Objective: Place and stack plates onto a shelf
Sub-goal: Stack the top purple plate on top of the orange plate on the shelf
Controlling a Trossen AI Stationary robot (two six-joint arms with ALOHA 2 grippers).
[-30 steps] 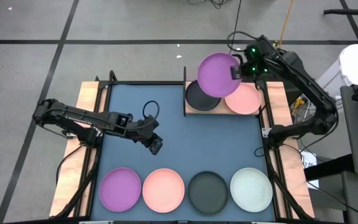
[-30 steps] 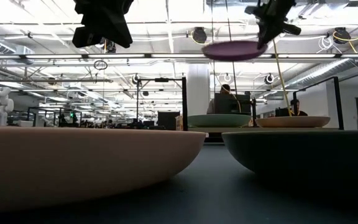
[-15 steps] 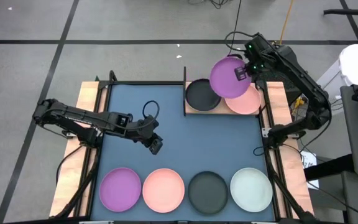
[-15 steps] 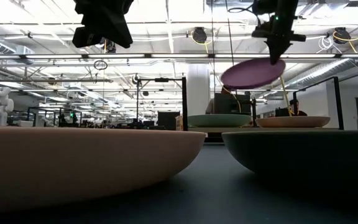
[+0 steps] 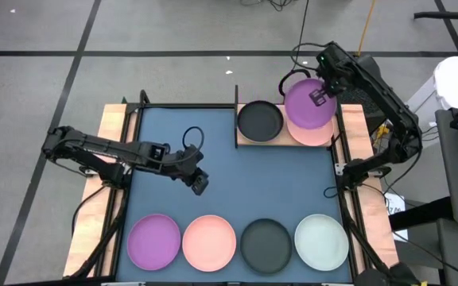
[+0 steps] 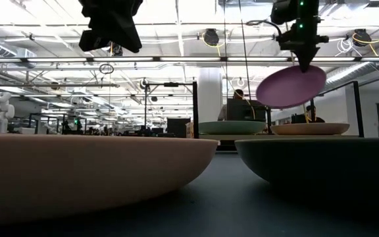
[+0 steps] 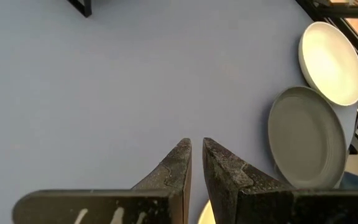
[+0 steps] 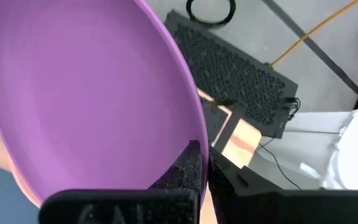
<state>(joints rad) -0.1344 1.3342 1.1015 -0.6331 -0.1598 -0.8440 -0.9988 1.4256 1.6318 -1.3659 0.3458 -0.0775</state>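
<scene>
Held plate: purple plate (image 5: 308, 103), pinched by its rim at roughly 1 to 2 o'clock on the disc in the high view; hangs in the air above the pink plate on the shelf, not touching it.
Tilt: round, so no long axis; face slanted in the low view (image 6: 291, 86), rim low toward 9 o'clock, high toward 1 to 2 o'clock, right under the fingers.
Right gripper: (image 5: 320, 97) clenched on the purple plate's edge; plate spreads away from the fingertips toward 7 to 8 o'clock in the high view, one finger (image 8: 185, 168) over the inner face, the other behind the rim.
Shelf: light-wood board (image 5: 273, 140) at 12 to 1 o'clock on the table, black upright rail at its 9 o'clock end.
On shelf: black plate (image 5: 259, 121) on the rail-side half; pink plate (image 5: 312, 135) on the other half, mostly covered from above by the purple one.
Front row: along the 6 o'clock edge of the blue mat (image 5: 229, 179), from 9 toward 3 o'clock: second purple plate (image 5: 153, 242), second pink plate (image 5: 209, 242), second black plate (image 5: 265, 243), pale mint plate (image 5: 321, 241); lying flat, side by side.
Left gripper: (image 5: 199, 185) hovering over the bare mat toward 9 o'clock of centre, fingers (image 7: 178, 163) nearly together with a thin slit between, gripping nothing.
</scene>
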